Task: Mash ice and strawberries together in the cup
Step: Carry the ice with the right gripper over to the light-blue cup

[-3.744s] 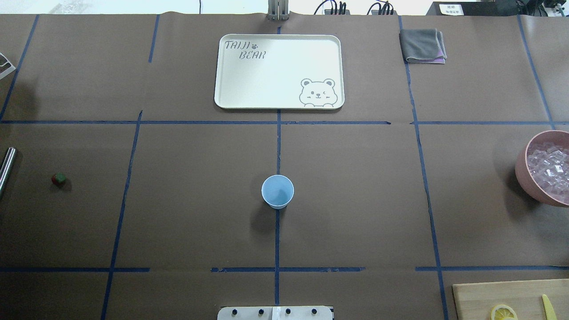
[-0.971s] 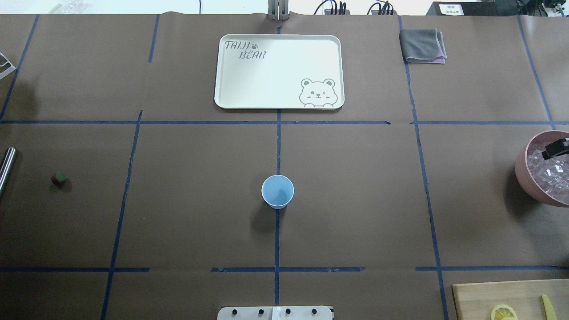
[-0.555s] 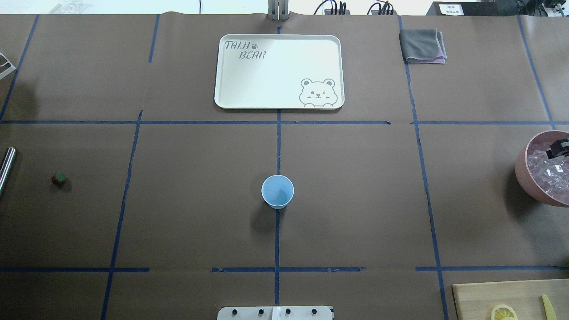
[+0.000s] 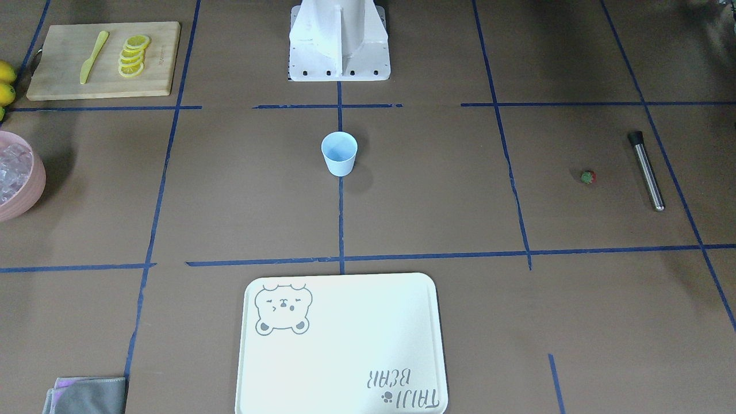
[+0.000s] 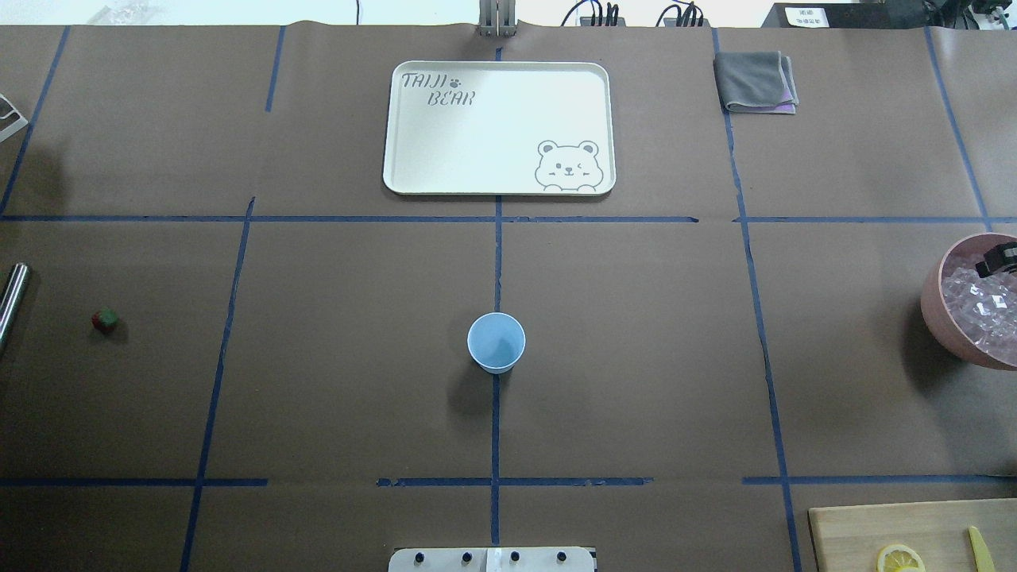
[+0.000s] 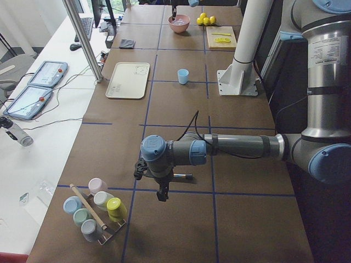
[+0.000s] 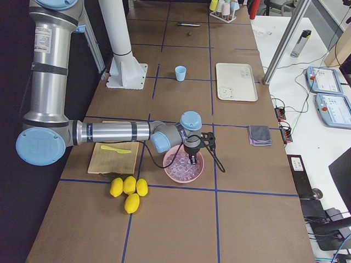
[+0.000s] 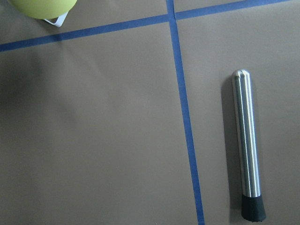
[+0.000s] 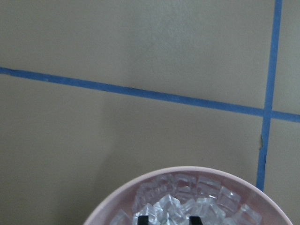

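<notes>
Right claw [image 9: 169, 219], tips closed on ice, hangs in the pink bowl [image 9: 187, 169]; best to keep a firm hold on the ice [image 9: 206, 187].

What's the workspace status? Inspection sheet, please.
Surface: brown paper table with blue tape grid.
Job's things: cup upright, empty, centre; strawberry loose on table; ice in pink bowl.
Clutter: steel stick, tray, cloth, cutting board with lemon slices, lemons, small pots.
Grippers: right gripper closed on ice; left gripper near the stick, state unclear.
Cables: wrist cable loops beside the bowl.
Surroundings: control tablets on side bench.
</notes>
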Motion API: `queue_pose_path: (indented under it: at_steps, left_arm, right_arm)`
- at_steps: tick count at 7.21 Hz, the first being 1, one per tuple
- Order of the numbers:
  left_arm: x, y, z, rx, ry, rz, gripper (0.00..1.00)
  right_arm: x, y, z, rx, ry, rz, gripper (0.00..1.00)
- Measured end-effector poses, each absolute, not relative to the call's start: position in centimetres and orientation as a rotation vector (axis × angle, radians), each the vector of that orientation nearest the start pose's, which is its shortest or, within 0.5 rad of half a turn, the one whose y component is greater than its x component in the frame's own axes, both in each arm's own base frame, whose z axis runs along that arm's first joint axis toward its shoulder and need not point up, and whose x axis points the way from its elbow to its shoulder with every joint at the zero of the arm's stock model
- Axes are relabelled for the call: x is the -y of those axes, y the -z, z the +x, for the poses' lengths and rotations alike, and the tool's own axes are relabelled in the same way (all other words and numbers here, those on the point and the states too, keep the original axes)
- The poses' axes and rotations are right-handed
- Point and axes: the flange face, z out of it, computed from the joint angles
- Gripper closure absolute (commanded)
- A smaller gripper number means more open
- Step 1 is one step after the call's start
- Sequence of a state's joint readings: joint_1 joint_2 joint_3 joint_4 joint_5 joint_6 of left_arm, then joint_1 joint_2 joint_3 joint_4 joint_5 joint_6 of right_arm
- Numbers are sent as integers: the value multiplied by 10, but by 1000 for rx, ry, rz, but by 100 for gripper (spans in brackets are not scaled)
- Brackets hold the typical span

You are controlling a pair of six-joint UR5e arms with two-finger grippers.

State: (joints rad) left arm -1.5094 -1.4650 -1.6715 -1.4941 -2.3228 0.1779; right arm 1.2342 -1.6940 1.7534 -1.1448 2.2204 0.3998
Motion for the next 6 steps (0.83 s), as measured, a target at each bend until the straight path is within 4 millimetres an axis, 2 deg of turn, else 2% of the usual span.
queue_pose_path:
  at_steps: [2,3,5,6]
  left_arm:
    - [444,-668,-38,-756,-197,-35,0]
    - [444,-668,-38,-756,-197,-35,0]
    - [444,-668,-38,-756,-197,-35,0]
    - [444,-669,-38,-756,-196,-36,0]
  right_arm:
    - [480,-532,-87,787,148,308,81]
    - [493,-507,-97,799,171,332,88]
    - [511,-451,-135,812,219,308,100]
    - [515,-419,-158,816,238,283,100]
